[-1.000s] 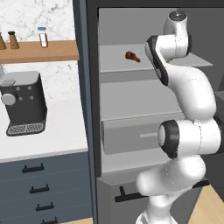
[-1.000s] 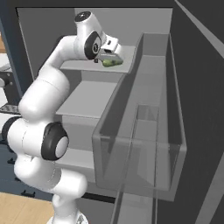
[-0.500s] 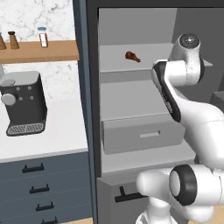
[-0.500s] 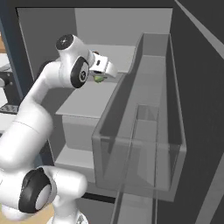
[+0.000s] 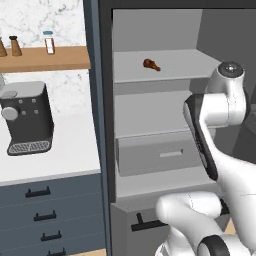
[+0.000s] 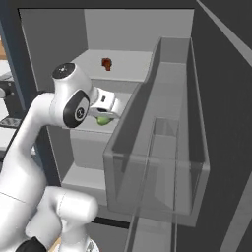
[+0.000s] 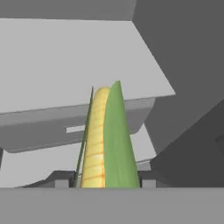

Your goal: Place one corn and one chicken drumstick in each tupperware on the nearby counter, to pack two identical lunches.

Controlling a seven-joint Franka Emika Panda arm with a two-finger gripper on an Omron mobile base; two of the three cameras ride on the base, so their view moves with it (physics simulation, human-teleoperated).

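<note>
The corn [image 7: 105,140] is a small yellow cob with rows of kernels, a broad green husk leaf down its right side and a thin green strip on its left; in the hand view it rises from between the fingers, and the gripper [image 6: 104,117] is closed on it. In the right base view the cob shows as a small green lump under the white hand, held in front of the open fridge's middle shelf [image 6: 93,125], just beside the clear door bin [image 6: 162,147]. A dark reddish-brown chicken drumstick [image 5: 151,64] with a stubby bone end lies alone on the fridge's upper shelf [image 5: 170,62]. To the left, the white bench [image 5: 50,150] carries a black coffee machine [image 5: 26,117], below a wooden wall shelf [image 5: 45,57] with small bottles; no writing can be read anywhere. Against half a second ago, the hand has dropped and pulled back from the upper shelf to the middle one, still holding the cob, while the drumstick has not moved.
</note>
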